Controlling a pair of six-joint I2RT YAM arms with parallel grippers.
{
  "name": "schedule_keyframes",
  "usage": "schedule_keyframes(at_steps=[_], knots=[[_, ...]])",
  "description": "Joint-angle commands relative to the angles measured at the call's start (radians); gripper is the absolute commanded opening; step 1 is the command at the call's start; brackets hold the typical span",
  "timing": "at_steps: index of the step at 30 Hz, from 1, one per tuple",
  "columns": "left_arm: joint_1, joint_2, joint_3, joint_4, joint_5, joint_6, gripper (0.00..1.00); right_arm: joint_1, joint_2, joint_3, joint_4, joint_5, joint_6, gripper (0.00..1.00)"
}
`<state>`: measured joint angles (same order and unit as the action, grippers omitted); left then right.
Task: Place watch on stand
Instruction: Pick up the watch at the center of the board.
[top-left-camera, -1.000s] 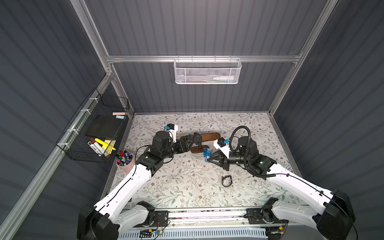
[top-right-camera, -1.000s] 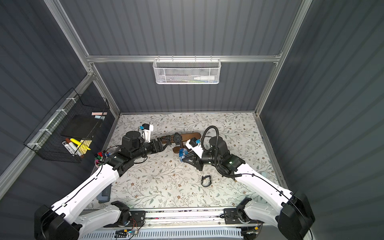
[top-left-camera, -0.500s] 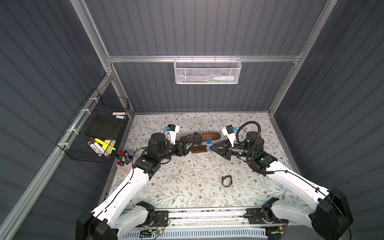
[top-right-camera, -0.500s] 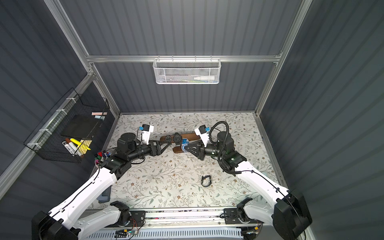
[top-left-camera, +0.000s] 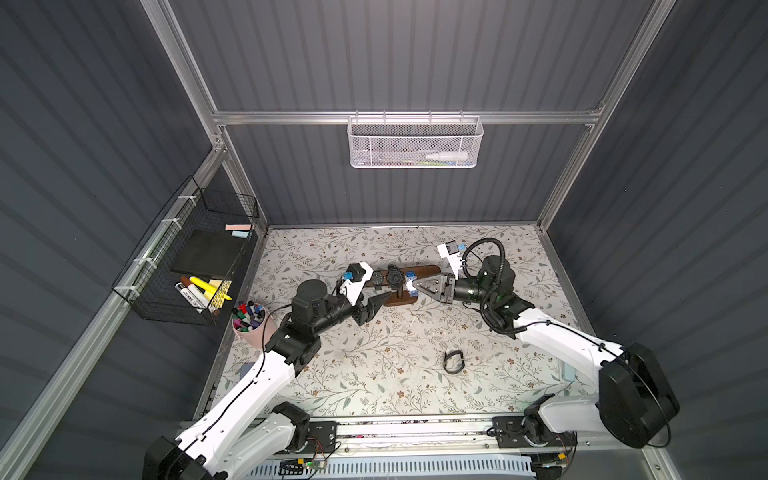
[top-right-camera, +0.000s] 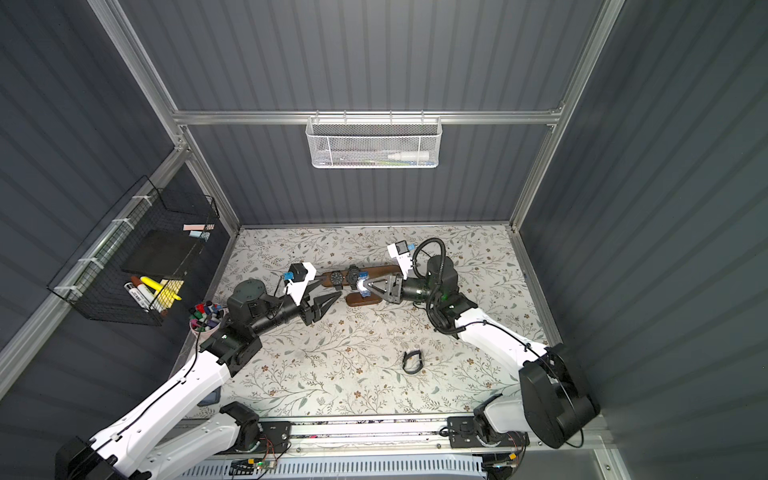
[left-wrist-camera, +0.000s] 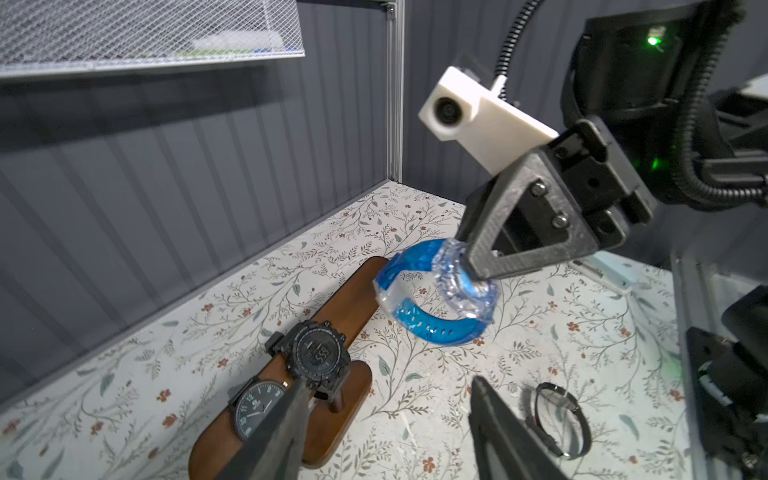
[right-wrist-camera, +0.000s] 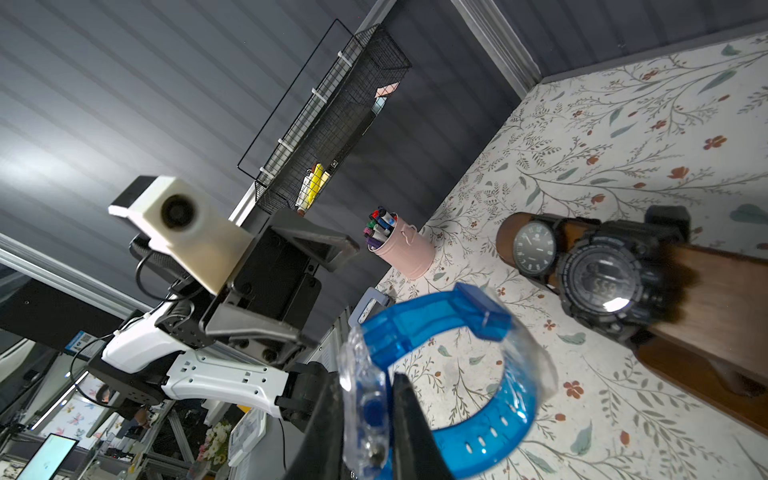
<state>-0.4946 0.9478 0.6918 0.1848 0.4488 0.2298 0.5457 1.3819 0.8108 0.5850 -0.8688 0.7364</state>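
Pinching the clear-wrapped case of the translucent blue plastic watch between the narrow-set fingers of the right gripper, with the strap curling out as an open C. Holding it in the air just beside the long bar of the dark brown wooden T-shaped stand, on the right of the post, not looped around the bar. Not resolving whether strap and bar are touching.

Comparing with a second ago: then carrying the blue watch low, in front of the oval base; now holding it up at bar height.

Keeping the left gripper fingers apart, nothing between them. Having kept that gripper by the bar's left end, still sitting beside the stand in a top view, tips near the base.

Seeing a chunky black digital watch and a black round-dial analogue watch sitting side by side on the bar's left half, same as before.

Seeing a thin black loop band lying on the floral-print tabletop, well apart from the stand, same spot as a second ago.

Seeing a pink metal cup of markers beside the left arm, unmoved.
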Motion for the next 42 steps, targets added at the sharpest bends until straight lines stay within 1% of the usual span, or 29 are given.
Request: schedule_keyframes(at_steps=[1, 3, 5, 8, 11, 14, 23, 29, 37, 42], knots=[[-0.031, 0.024, -0.023, 0.088, -0.051, 0.231, 0.58, -0.001, 0.021, 0.038, 0.131, -0.032, 0.126, 0.0], [-0.065, 0.038, -0.043, 0.148, -0.092, 0.281, 0.58, -0.001, 0.037, 0.048, 0.142, -0.04, 0.15, 0.0], [-0.069, 0.055, -0.057, 0.199, -0.1, 0.294, 0.57, -0.001, 0.051, 0.051, 0.167, -0.057, 0.17, 0.0], [-0.07, 0.105, -0.036, 0.191, -0.099, 0.31, 0.52, -0.001, 0.064, 0.044, 0.236, -0.061, 0.214, 0.0], [-0.07, 0.125, -0.034, 0.229, -0.056, 0.295, 0.5, 0.0, 0.073, 0.048, 0.254, -0.075, 0.233, 0.0], [-0.07, 0.15, -0.019, 0.241, -0.082, 0.291, 0.5, 0.002, 0.076, 0.037, 0.276, -0.083, 0.244, 0.0], [-0.07, 0.21, 0.02, 0.273, -0.061, 0.282, 0.5, 0.018, 0.082, 0.024, 0.286, -0.099, 0.258, 0.0], [-0.07, 0.208, 0.028, 0.284, -0.064, 0.256, 0.5, 0.025, 0.094, 0.018, 0.266, -0.108, 0.236, 0.0], [-0.07, 0.123, 0.04, 0.186, -0.037, 0.252, 0.5, 0.026, 0.075, 0.019, 0.132, -0.114, 0.151, 0.0], [-0.068, 0.148, 0.032, 0.208, -0.056, 0.263, 0.5, 0.031, 0.083, 0.03, 0.163, -0.128, 0.179, 0.0]])
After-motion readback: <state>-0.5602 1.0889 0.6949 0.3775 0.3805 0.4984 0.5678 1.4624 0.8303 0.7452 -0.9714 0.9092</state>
